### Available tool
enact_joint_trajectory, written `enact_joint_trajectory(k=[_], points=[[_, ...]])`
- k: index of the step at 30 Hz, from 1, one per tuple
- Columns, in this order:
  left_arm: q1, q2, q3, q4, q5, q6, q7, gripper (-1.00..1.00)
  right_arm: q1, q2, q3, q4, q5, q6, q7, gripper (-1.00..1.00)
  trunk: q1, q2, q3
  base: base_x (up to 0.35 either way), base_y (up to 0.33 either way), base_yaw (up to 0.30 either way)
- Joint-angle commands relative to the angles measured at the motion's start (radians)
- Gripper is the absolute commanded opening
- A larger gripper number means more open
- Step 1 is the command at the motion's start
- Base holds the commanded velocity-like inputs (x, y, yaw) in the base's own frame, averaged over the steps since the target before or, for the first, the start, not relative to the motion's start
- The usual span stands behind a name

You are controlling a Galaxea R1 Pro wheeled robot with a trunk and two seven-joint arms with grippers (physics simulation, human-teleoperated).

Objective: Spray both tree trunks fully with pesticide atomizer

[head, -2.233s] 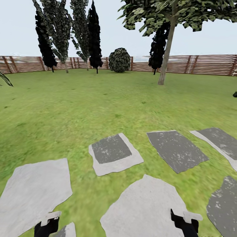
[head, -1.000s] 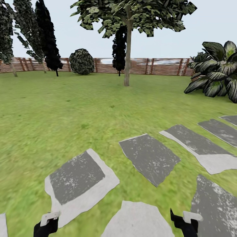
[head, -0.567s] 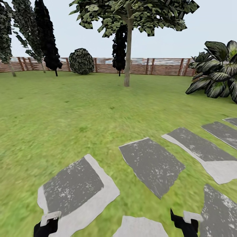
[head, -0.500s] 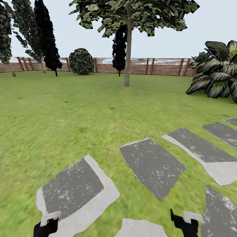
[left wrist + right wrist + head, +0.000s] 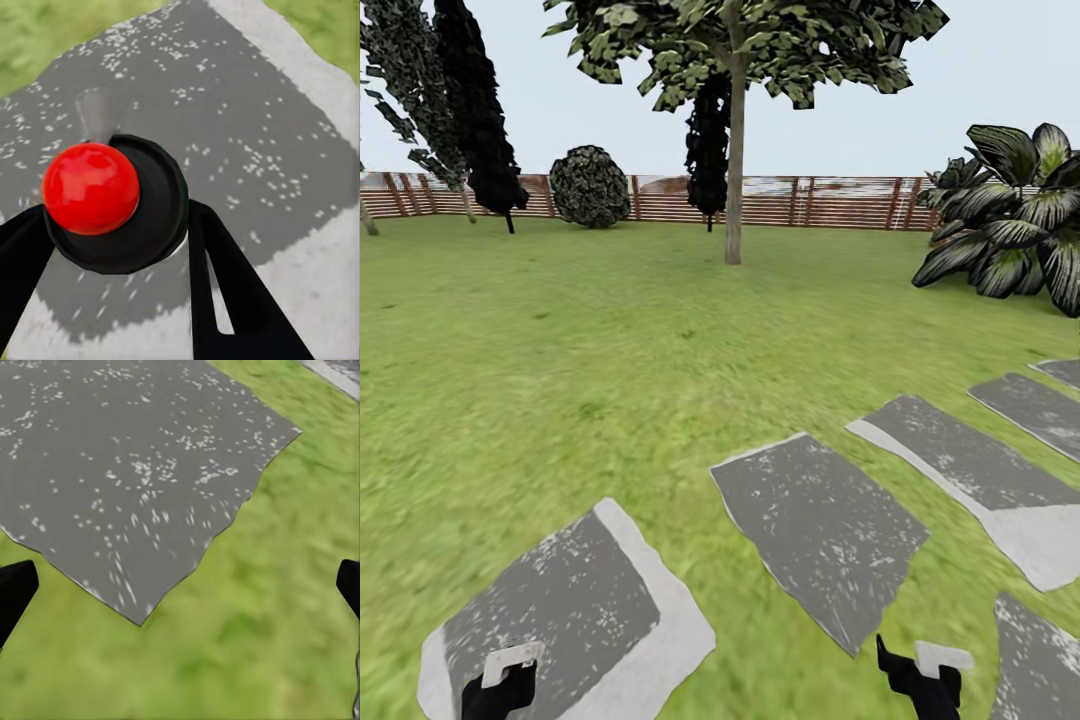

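In the left wrist view, the pesticide atomizer (image 5: 90, 187), a dark round body with a red knob, sits clamped between my left gripper's (image 5: 112, 225) black fingers above a grey paving stone. The head view shows my left gripper (image 5: 500, 688) low at the bottom left and my right gripper (image 5: 923, 682) low at the bottom right. My right gripper (image 5: 180, 589) is open with nothing in it, over grass and a stone's corner. A tree (image 5: 740, 40) with a pale straight trunk (image 5: 733, 190) stands far ahead on the lawn, before the fence. No white specks show on it.
Grey paving stones (image 5: 820, 530) lie in the grass just ahead and to the right. A big broad-leaved plant (image 5: 1010, 220) stands at the right. Black conifers (image 5: 480, 110), a round bush (image 5: 590, 187) and the slat fence (image 5: 830, 202) line the back. Open lawn (image 5: 560, 330) stretches between.
The whole view has shifted: the robot turned and rolled on, so the tree sits a little further left and the stones nearer. Both grippers keep their place in the picture.
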Motion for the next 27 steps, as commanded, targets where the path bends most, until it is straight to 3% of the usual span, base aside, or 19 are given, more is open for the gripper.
enact_joint_trajectory(k=[1, 27], points=[[-0.001, -0.001, 0.004, 0.001, 0.005, -0.003, -0.006, -1.00, -0.001, 0.000, 0.000, 0.001, 0.001, -0.003, -0.002, 1.00, 0.000, 0.000, -0.001, 0.338, 0.000, -0.016], [-0.001, 0.000, 0.004, 0.001, 0.006, -0.002, -0.006, -1.00, -0.001, 0.000, -0.001, 0.001, 0.002, -0.003, -0.002, 1.00, 0.000, 0.000, -0.001, 0.338, 0.000, -0.001]])
